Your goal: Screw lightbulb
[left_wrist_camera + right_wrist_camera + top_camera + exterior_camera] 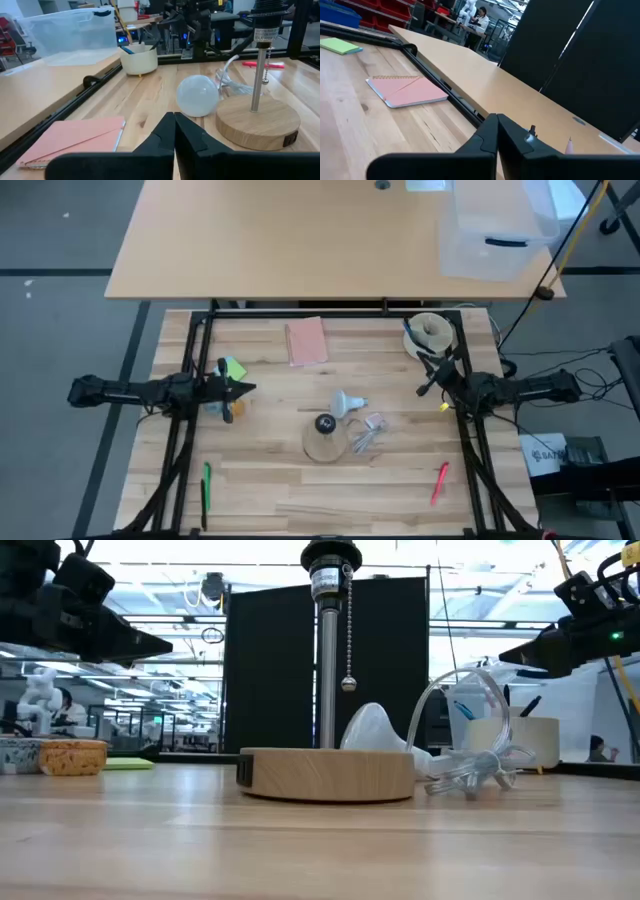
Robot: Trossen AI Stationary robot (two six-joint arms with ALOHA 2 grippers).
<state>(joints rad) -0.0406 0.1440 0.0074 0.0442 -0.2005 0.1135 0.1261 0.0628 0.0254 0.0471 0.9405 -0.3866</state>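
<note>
1. The small white frosted lightbulb lies on its side on the wooden surface, just beside the round wooden lamp base with black socket; I judge a grasp around the dome best.
2. Left gripper hovers left of it, fingers together.
3. Right gripper hovers opposite, likewise closed.

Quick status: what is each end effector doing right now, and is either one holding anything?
Left end effector: closed, holding nothing, left of the lightbulb.
Right end effector: closed, holding nothing.
</note>
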